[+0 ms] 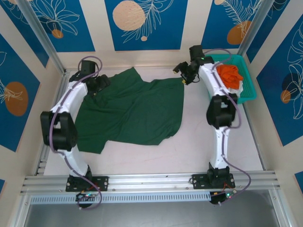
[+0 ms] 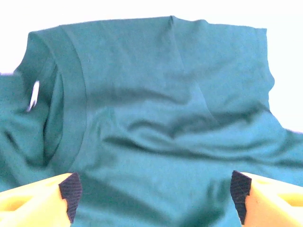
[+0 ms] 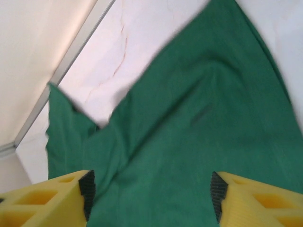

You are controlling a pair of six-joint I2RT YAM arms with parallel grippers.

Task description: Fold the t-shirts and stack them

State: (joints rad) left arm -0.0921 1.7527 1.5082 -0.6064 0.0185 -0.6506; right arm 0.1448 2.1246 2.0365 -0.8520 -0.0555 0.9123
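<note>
My left pincer (image 1: 98, 85) hangs over the far left corner of the dark green t-shirt (image 1: 132, 111), its fingers (image 2: 71, 189) apart and gripping nothing. That shirt lies spread and rumpled on the worktop (image 1: 208, 151). My right pincer (image 1: 183, 74) hangs at the shirt's far right corner, also apart. Right of the shirt, an orange t-shirt (image 1: 229, 73) sits in the teal basket (image 1: 250, 92).

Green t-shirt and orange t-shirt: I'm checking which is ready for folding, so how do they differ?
The green t-shirt lies spread out on the table; the orange t-shirt sits crumpled in the teal basket. The green t-shirt shows far more cloth than the orange t-shirt. Neither is folded.
</note>
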